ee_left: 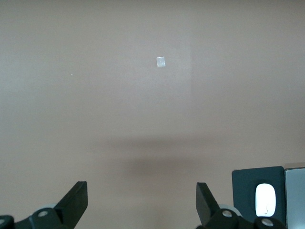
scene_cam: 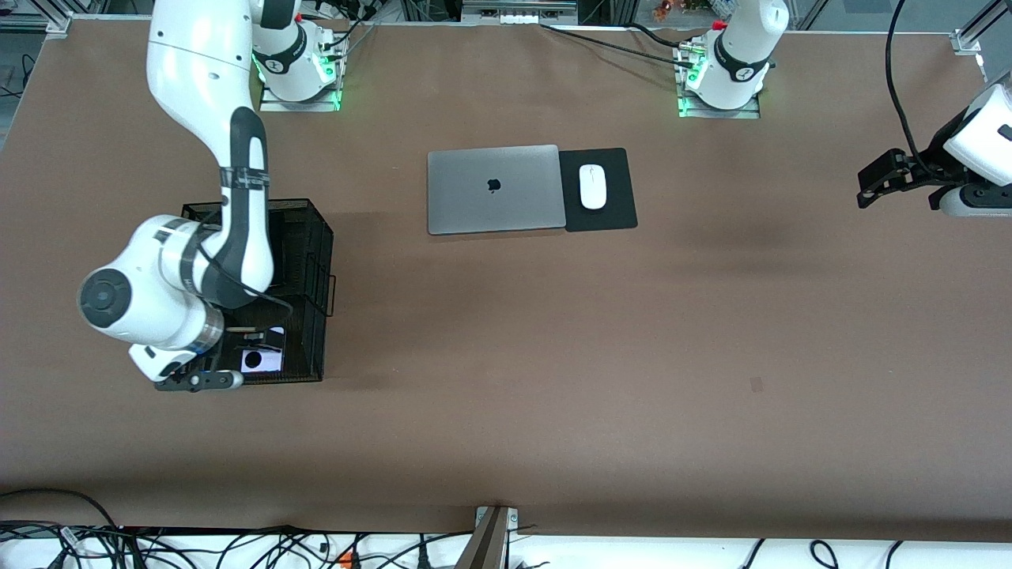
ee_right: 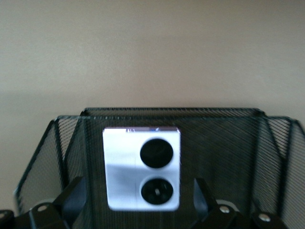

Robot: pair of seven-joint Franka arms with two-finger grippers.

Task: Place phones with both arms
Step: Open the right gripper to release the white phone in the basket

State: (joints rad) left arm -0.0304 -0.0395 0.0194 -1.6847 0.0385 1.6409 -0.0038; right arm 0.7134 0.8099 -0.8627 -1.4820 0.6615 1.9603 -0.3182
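Phones are the business here, and only 1 shows: a small squarish lilac-white phone with 2 round black lenses (ee_right: 141,169), lying flat inside the black wire-mesh basket (scene_cam: 315,237) at the right arm's end of the table. The right gripper (ee_right: 138,202) hangs over that basket, its fingers spread wide on either side of the phone and touching nothing, so I judge the phone just released and this placing step finished. The next move calls for the right arm to lift straight up, clear of the mesh rim, without snagging its cable or nudging the phone.

The left gripper (scene_cam: 889,180) waits over bare brown table at the left arm's end, released and holding nothing. A closed silver laptop (scene_cam: 494,189) and a white mouse (scene_cam: 592,186) on a black mat (scene_cam: 609,215) sit mid-table between the 2 bases.

The small black phone and the long slim black one are not visible; the right arm's white links cover most of the basket in the front view, so whether they lie under it cannot be told. The left arm is cut off at the front view's edge.
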